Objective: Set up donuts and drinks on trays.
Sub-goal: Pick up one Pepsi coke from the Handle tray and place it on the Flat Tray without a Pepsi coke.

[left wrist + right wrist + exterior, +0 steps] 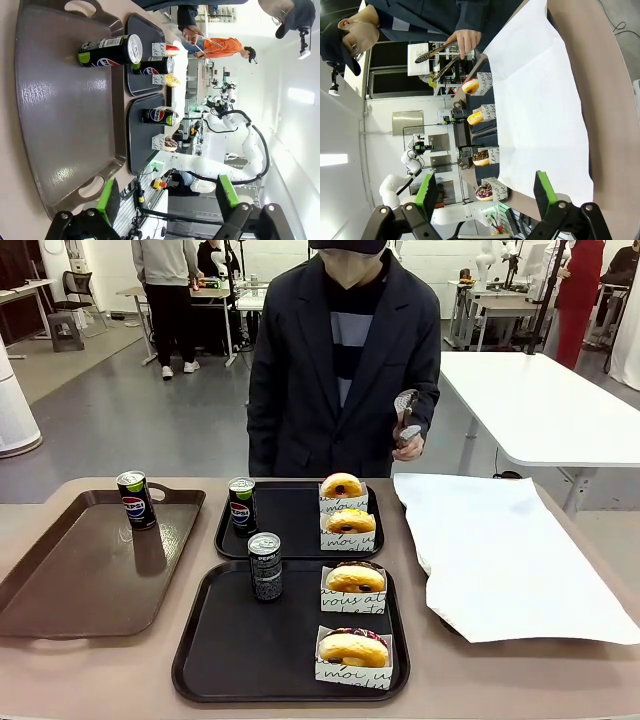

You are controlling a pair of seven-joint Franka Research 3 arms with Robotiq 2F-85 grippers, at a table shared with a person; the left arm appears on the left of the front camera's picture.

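Two black trays on the table (30, 680), one behind the other: near tray (230, 660) and far tray (290, 535); also one brown tray (80, 570) with handles to the left, and one white paper sheet (500, 550) to the right, hanging a bit over the far table edge.

Four donuts in white sleeves, two on each black tray, all along the right side: near tray front donut (354, 652) and back donut (355, 585); far tray front donut (349, 527) and back donut (343, 491).

Three cans, all upright: dark grey can (265, 566) on the near tray by its back edge; Pepsi can (242, 505) on the far tray's left side; another Pepsi can (136, 499) on the brown tray, near its far rim.

Lots of bare room on the left half of both black trays and most of the brown tray.

Person's hand (408, 445) raised at the waist behind the table, holding tongs (405, 412) upright, well apart from the trays.

Left pincer (167, 200) spread wide with nothing inside, above the brown tray's end; right pincer (485, 192) also spread wide with nothing inside, above the paper sheet's edge.
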